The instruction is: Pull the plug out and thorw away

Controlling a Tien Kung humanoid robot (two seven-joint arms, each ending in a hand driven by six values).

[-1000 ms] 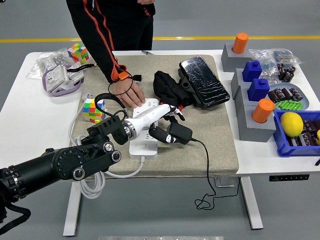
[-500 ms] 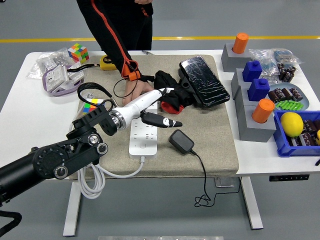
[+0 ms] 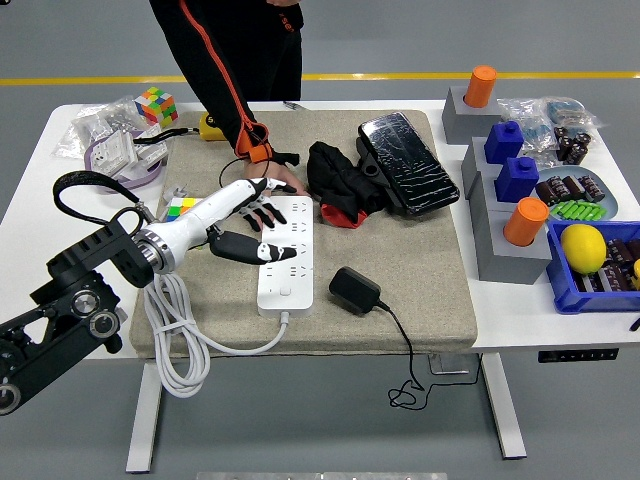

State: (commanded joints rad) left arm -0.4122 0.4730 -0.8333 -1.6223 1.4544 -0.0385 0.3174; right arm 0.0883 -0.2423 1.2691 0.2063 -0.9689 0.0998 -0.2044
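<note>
At the far left of the white worktop (image 3: 40, 220) lie clear plastic bags (image 3: 100, 130) with a colour cube (image 3: 155, 103) beside them and a purple-rimmed reel (image 3: 125, 165) just in front. The robot's black left arm (image 3: 70, 310) comes in from the lower left corner, and its white left hand (image 3: 245, 228) hovers over the near-left part of the power strip (image 3: 286, 254), fingers partly closed, gripping nothing. A second colour cube (image 3: 180, 206) peeks out just behind the wrist. Under the arm a thick white cable (image 3: 175, 345) loops off the front edge of the beige mat (image 3: 430, 280) and runs back to the near end of the strip.

The white strip lies lengthwise on the mat, its sockets bare. At its far end a person's hand (image 3: 283, 180) in a black sleeve with orange trim presses down next to it; a yellow tape measure (image 3: 207, 124) sits behind that arm.

Right of the strip, apart from it, the black plug (image 3: 354, 290) lies on the mat, its thin black cord (image 3: 415, 350) trailing over the front edge and dangling below. Farther back rest a bundle of black cloth (image 3: 340, 180) and a shiny black pouch (image 3: 405, 160).

On the right side stand grey blocks (image 3: 495, 245) holding orange (image 3: 525, 220) and blue pegs (image 3: 518, 178), then a blue bin (image 3: 590, 290) with a yellow ball (image 3: 583, 246), a dish of green pieces (image 3: 580, 208), and more bags (image 3: 550, 115).
</note>
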